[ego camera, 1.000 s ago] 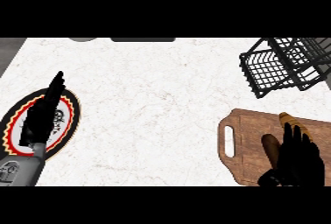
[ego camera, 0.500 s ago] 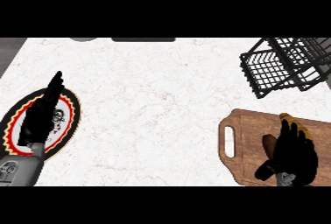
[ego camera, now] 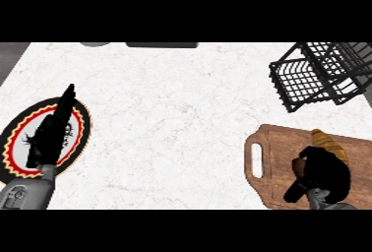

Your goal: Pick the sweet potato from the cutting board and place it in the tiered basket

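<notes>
The sweet potato (ego camera: 325, 141) lies on the wooden cutting board (ego camera: 276, 147) at the lower right of the counter, its dark brown end poking out to the left while the rest is hidden beneath the right hand (ego camera: 323, 170). That hand is set directly over the vegetable, fingers curled down and around it and the thumb tucked in on the near side, so it reads as closed on the sweet potato rather than spread flat; how much of the body is enclosed cannot be seen, since the hand covers it. The sweet potato looks to be lying on the board, and I judge the grasp to be made or nearly made, with the lift not yet begun. The board's handle slot faces left, away from the hand, which leaves the approach from the robot's side unobstructed. The black wire tiered basket (ego camera: 320, 74) stands at the upper right, well apart from the board, so the carry will have to run up and slightly right. The left hand (ego camera: 52, 130) rests at the left, fingers straight, over a patterned plate (ego camera: 11, 152), holding nothing.
</notes>
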